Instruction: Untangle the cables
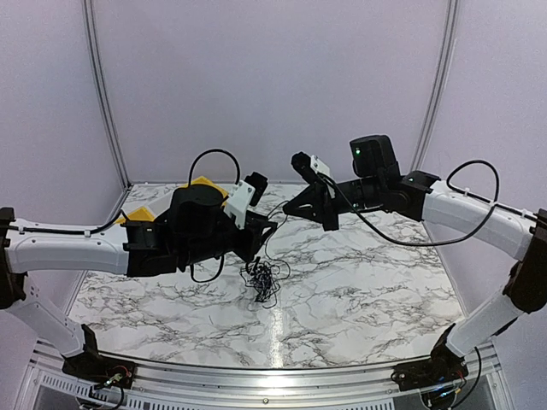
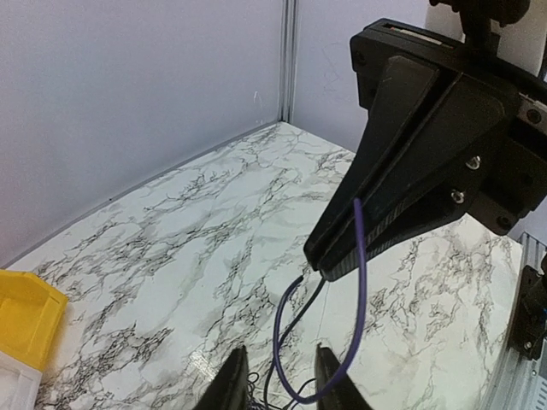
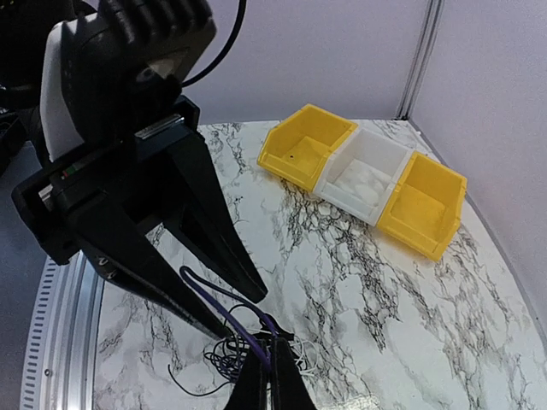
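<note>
The right jaws are pressed together on one purplish strand [image 2: 360,282] of the cables [image 1: 263,280]. In the left wrist view it leaves the shut tips, drops in a loop and passes between the left jaws. The left jaws stand spread. Their two fingers [image 2: 231,382] sit apart at the bottom edge of that view, cut off by the frame so only the tips show. Whether the strand touches either finger is hard to tell. The right wrist view shows the same spread: the left arm's black fingers [image 3: 214,231] fork open just beyond the right jaws, with the strand running from one pair to the other. The rest of the cables [image 3: 224,357] lies as a small dark tangle on the table [image 1: 367,290], below both jaws and a little toward the arm bases. Its single wires are too fine to tell apart. From overhead the two pairs of jaws nearly meet tip to tip above the clump. Well apart from both jaws, on the left arm's side, a yellow bin [image 3: 308,147], a white bin [image 3: 363,175] and a second yellow bin [image 3: 420,203] sit in a row. Overhead, the left arm hides most of them.
</note>
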Motion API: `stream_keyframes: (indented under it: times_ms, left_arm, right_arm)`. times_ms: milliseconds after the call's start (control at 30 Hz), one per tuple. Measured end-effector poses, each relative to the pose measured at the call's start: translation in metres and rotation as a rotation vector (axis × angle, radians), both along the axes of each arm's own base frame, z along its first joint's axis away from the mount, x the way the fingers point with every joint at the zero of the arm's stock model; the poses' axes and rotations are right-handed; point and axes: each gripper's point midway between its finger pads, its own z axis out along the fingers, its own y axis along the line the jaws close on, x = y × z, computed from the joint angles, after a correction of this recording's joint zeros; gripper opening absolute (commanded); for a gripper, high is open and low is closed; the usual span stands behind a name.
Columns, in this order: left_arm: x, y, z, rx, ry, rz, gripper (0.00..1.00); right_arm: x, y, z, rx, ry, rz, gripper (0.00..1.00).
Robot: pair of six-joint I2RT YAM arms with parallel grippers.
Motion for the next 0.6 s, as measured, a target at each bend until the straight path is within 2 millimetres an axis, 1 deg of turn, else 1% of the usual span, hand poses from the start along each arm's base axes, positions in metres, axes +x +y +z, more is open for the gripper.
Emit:
stream_keyframes:
  times_ms: [67,133,200,333,400,433,500,600]
  left_arm:
    - [0.0,0.001,0.0,0.009,-0.006,0.001,0.12]
    - [0.001,0.001,0.001,0.009,-0.012,0.001,0.08]
    - [0.0,0.001,0.004,0.006,-0.021,-0.003,0.07]
    - [-0.002,0.004,0.017,-0.018,-0.041,-0.01,0.12]
    - [-0.003,0.005,0.025,-0.032,-0.053,-0.013,0.21]
    - [-0.003,0.006,0.027,-0.036,-0.057,-0.013,0.23]
    - [-0.004,0.006,0.03,-0.044,-0.062,-0.015,0.25]
    - [-0.004,0.006,0.03,-0.044,-0.064,-0.015,0.24]
  right_arm:
    - [0.0,0.0,0.001,0.001,-0.001,0.0,0.0]
    - [0.0,0.0,0.0,0.0,0.0,0.0,0.0]
    - [-0.001,0.0,-0.001,-0.001,0.001,0.001,0.0]
    - [-0.001,0.0,-0.001,-0.001,0.002,0.003,0.0]
    - [-0.001,0.0,-0.001,-0.001,0.002,0.003,0.0]
    - [-0.001,0.0,-0.001,-0.001,0.002,0.003,0.0]
    - [-0.002,0.0,-0.001,-0.001,0.002,0.003,0.0]
    - [-0.002,0.0,-0.001,-0.001,0.002,0.003,0.0]
